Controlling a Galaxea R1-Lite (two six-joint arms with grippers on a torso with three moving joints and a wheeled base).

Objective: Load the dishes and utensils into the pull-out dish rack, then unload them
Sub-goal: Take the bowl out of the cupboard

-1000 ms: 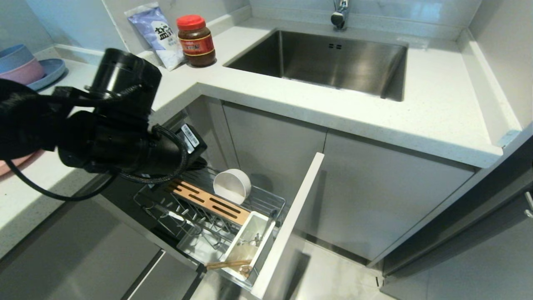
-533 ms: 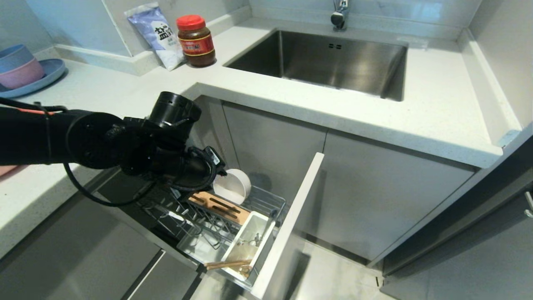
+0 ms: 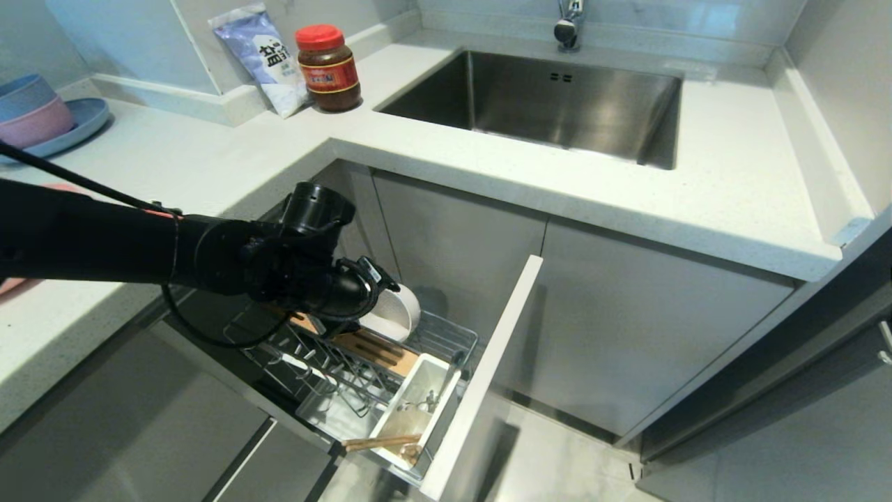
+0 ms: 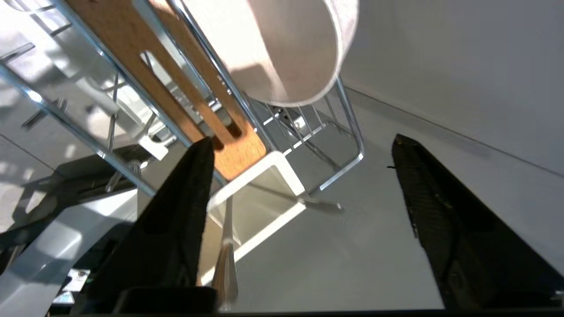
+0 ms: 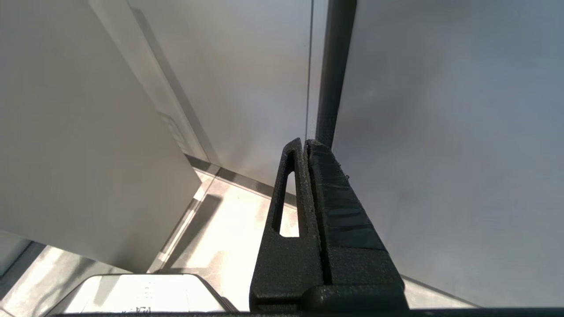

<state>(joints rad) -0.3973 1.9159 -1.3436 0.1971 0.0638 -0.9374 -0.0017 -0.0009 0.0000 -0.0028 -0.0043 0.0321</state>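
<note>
The pull-out dish rack (image 3: pixel 446 341) stands open below the counter. A cream-white bowl (image 3: pixel 398 315) stands on its edge at the rack's back, beside the slotted wooden strip (image 3: pixel 376 348). My left gripper (image 4: pixel 302 141) is open and empty, just short of the bowl (image 4: pixel 282 48), which lies beyond its fingertips. In the head view the left wrist (image 3: pixel 334 293) covers part of the bowl. Chopsticks (image 3: pixel 380 441) and a fork (image 3: pixel 425 401) lie in the white caddy (image 3: pixel 446 390). The pink plate (image 3: pixel 8 287) shows as a sliver on the counter behind my arm. My right gripper (image 5: pixel 305 141) is shut, parked low.
The rack's grey front panel (image 3: pixel 488 376) juts toward me. On the counter stand a red-lidded jar (image 3: pixel 327 68), a blue packet (image 3: pixel 263 56), and stacked bowls on a blue plate (image 3: pixel 42 115). The sink (image 3: pixel 550 97) lies behind.
My left arm has come down from counter height and reached right into the rack, up to the white bowl. The bowl, utensils and rack have not moved.
</note>
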